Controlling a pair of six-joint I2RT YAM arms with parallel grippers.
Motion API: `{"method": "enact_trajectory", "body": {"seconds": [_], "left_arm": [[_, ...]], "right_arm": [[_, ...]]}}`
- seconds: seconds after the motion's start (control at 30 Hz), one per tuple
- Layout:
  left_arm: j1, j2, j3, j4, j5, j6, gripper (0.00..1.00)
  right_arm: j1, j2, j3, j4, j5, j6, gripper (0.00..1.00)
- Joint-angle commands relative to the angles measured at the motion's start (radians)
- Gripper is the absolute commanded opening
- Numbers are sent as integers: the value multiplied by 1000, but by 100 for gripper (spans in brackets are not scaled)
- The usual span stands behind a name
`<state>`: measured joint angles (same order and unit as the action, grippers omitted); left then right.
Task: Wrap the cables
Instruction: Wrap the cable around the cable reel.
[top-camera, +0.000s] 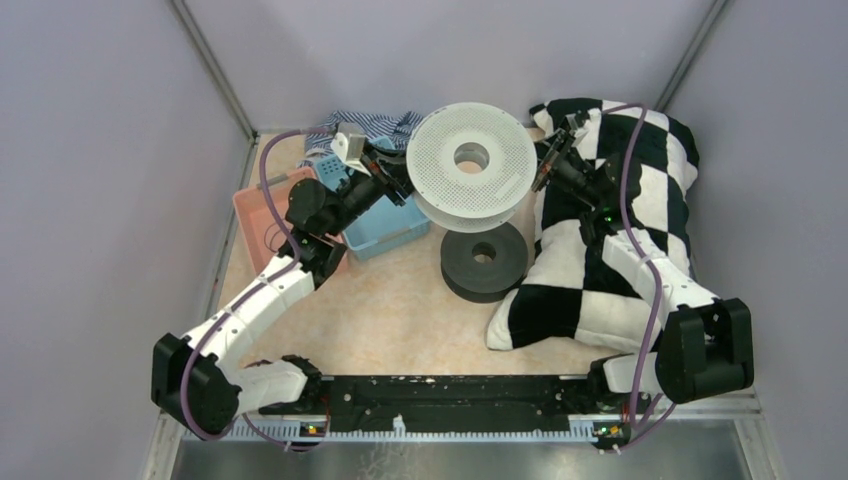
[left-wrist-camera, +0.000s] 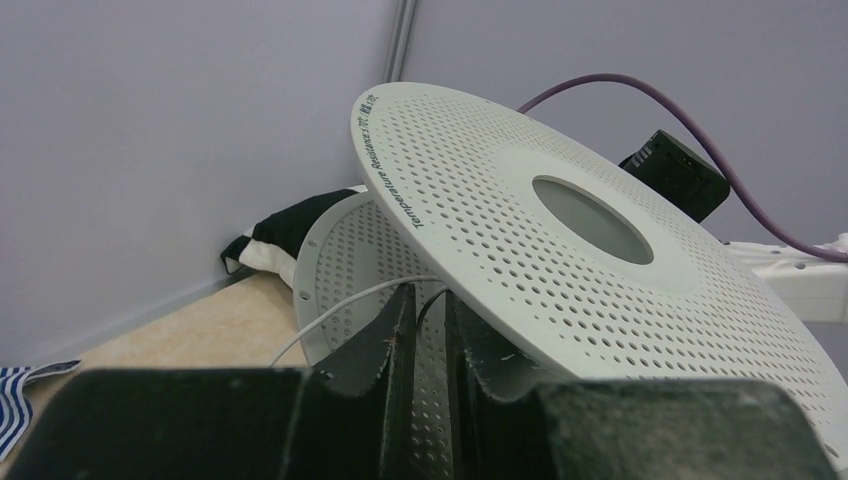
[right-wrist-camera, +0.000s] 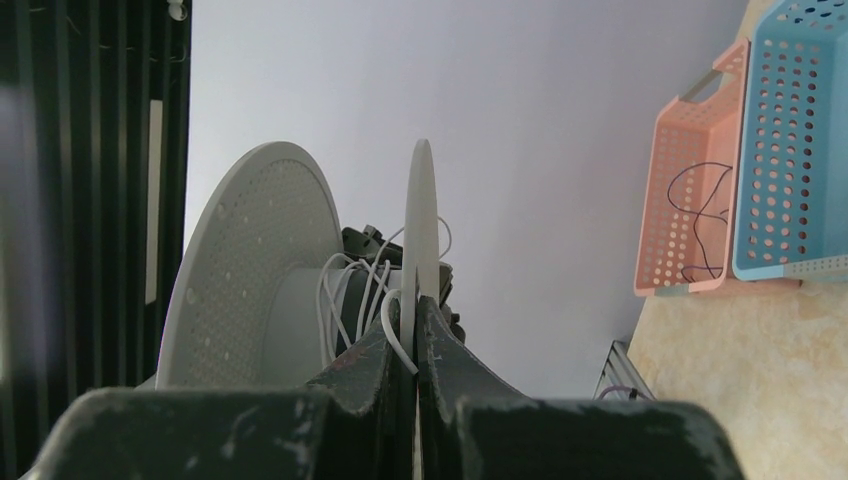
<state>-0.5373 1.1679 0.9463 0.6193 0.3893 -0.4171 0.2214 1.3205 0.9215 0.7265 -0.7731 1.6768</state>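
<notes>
A white perforated spool (top-camera: 440, 170) hangs tilted in the air between my two grippers. My left gripper (top-camera: 398, 178) is at its left edge; in the left wrist view the gripper (left-wrist-camera: 431, 298) is nearly shut with a thin black cable (left-wrist-camera: 426, 308) between its tips, under the spool's upper disc (left-wrist-camera: 520, 230). A white cable (left-wrist-camera: 340, 312) runs past the left finger. My right gripper (top-camera: 545, 165) is shut on the edge of one spool disc (right-wrist-camera: 421, 220); a white cable (right-wrist-camera: 350, 290) is wound loosely on the hub, and one loop lies by the gripper (right-wrist-camera: 417, 305).
A dark grey spool (top-camera: 484, 260) lies on the table below the white one. A pink basket (top-camera: 262, 205) holding another thin black cable (right-wrist-camera: 700, 215) and a blue basket (top-camera: 390, 228) stand at the left. A checkered pillow (top-camera: 640, 200) lies right, a striped cloth (top-camera: 385, 125) at the back.
</notes>
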Motion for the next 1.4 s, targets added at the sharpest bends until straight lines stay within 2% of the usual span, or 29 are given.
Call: {"method": "enact_trajectory", "body": {"seconds": [0.0, 0.2, 0.47, 0.87, 1.2, 1.3, 1.37], "left_arm": [[-10, 39, 5, -12, 81, -28, 25], [-11, 46, 50, -107, 133, 16, 27], [-10, 7, 53, -185, 68, 91, 45], [-10, -90, 49, -324, -62, 209, 44], [-10, -111, 65, -367, -70, 233, 44], [-10, -116, 66, -374, -75, 236, 47], [-10, -126, 64, -377, -85, 238, 53]], "right_arm": [[20, -14, 18, 180, -35, 94, 0], [21, -21, 15, 184, -40, 111, 0], [21, -20, -18, 223, -34, 144, 0], [21, -13, -21, 229, -23, 151, 0], [21, -13, -23, 227, -16, 151, 0], [21, -11, -21, 225, -15, 149, 0], [21, -11, -22, 225, -14, 148, 0]]}}
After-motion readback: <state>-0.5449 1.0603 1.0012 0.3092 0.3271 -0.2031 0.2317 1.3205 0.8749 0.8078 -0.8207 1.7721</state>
